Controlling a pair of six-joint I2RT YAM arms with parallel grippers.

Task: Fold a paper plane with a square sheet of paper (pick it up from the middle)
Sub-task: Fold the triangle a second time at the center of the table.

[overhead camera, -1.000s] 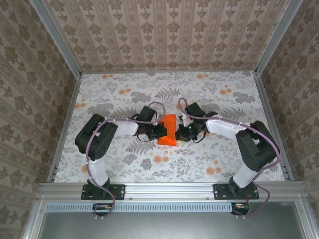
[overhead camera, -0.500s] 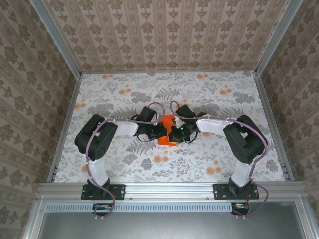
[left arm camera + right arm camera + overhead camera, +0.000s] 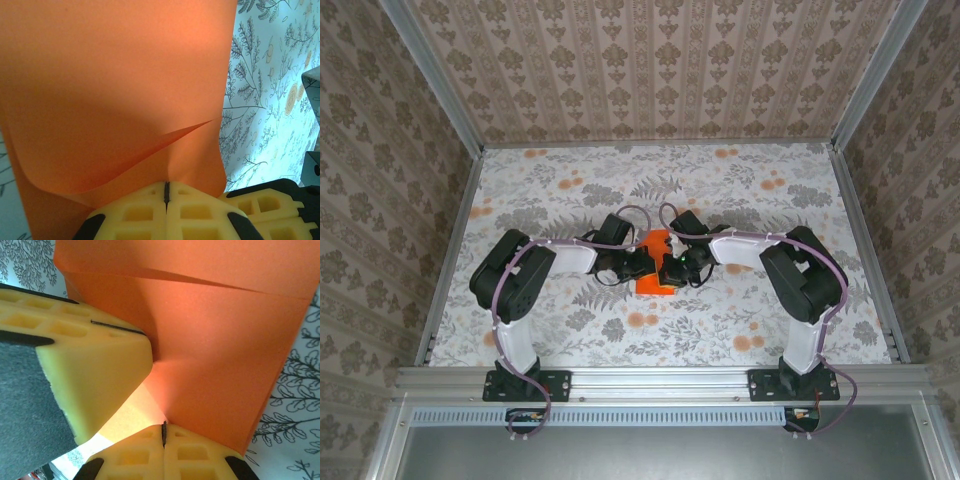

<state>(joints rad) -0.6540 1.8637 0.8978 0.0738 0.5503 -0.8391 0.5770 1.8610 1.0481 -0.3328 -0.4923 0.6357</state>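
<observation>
Paper: a bright orange paper sheet (image 3: 656, 242) is at the middle of the counter (image 3: 750, 190), between the two arms and partly covered by both sets of fingers.
Paper shape: it is no longer flat. The left wrist view shows one layer curling over another, with a raised edge running on a slant across the sheet. The right wrist view shows a straight folded edge along the top and a second layer below it.
Left fingers (image 3: 172, 200): closed, with the yellow pads pressed together so only a thin dark seam shows, and pinching the paper sheet, which rises straight out of that seam.
Right fingers (image 3: 170, 440): closed the same way, pads tight together, clamped on another part of the same sheet.
Spacing: the two grips are just beside each other. In the right wrist view the tip of the left fingers lies against the paper right next to the right fingers.
Height: I cannot tell whether the sheet rests on the counter or is lifted off it.
Left arm (image 3: 520, 275): elbow out to the side, forearm reaching in toward the centre.
Right arm (image 3: 805, 275): mirrored, elbow out, wrist turned in toward the paper.
Counter surface: a pale print of grey leaves and small pale-orange flowers.
</observation>
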